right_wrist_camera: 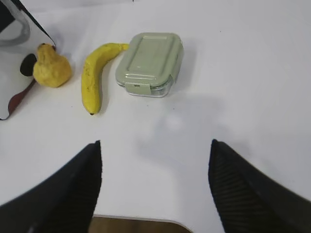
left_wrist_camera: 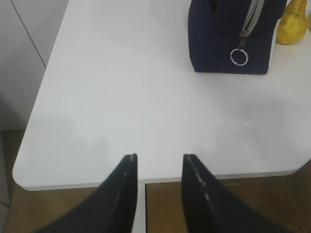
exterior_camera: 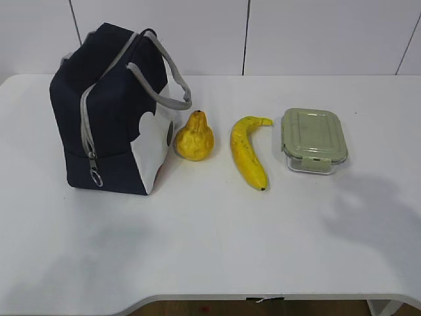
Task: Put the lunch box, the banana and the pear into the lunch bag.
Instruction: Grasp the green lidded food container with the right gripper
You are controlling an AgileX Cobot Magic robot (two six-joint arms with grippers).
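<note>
The navy lunch bag (exterior_camera: 108, 112) stands at the left of the table, zipped shut, its ring pull (left_wrist_camera: 238, 57) hanging low on the near side. To its right lie the yellow pear (exterior_camera: 194, 137), the banana (exterior_camera: 248, 153) and the green-lidded lunch box (exterior_camera: 314, 140), in a row. No arm shows in the exterior view. My left gripper (left_wrist_camera: 159, 158) hovers open and empty above the table's front left corner, well short of the bag. My right gripper (right_wrist_camera: 155, 145) is wide open and empty above the front edge, with the lunch box (right_wrist_camera: 149, 63), banana (right_wrist_camera: 94, 77) and pear (right_wrist_camera: 51, 68) ahead of it.
The white table (exterior_camera: 217, 243) has bare surface in front of the objects, and a white wall stands behind it. Brown floor shows past the table's front edge (left_wrist_camera: 170, 180) and rounded corner.
</note>
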